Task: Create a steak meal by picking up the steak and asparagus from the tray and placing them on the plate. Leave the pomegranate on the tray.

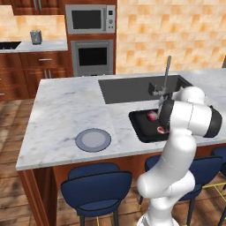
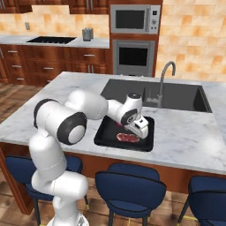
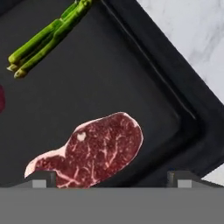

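My hand (image 2: 140, 129) hangs low over the tray (image 2: 103, 136), near its right side in the right base view. In the hand view its two dark fingertips (image 3: 40, 178) stand wide apart with nothing between them; the left tip sits over the edge of the steak (image 3: 94, 153), but I cannot tell whether it touches the meat. The steak lies flat on the tray floor, near a corner of the raised rim. Well apart from it, the asparagus (image 3: 48, 38) lies across the tray as a small bundle of green stalks. A sliver of the pomegranate (image 1: 152, 116) shows at the hand view's left edge, and in the left base view it sits on the tray's far part, beside my arm. The plate (image 1: 93, 140) rests on the marble surface (image 1: 66, 110), well left of the tray. Behind the tray are the sink (image 2: 176, 95) and faucet (image 2: 164, 77).
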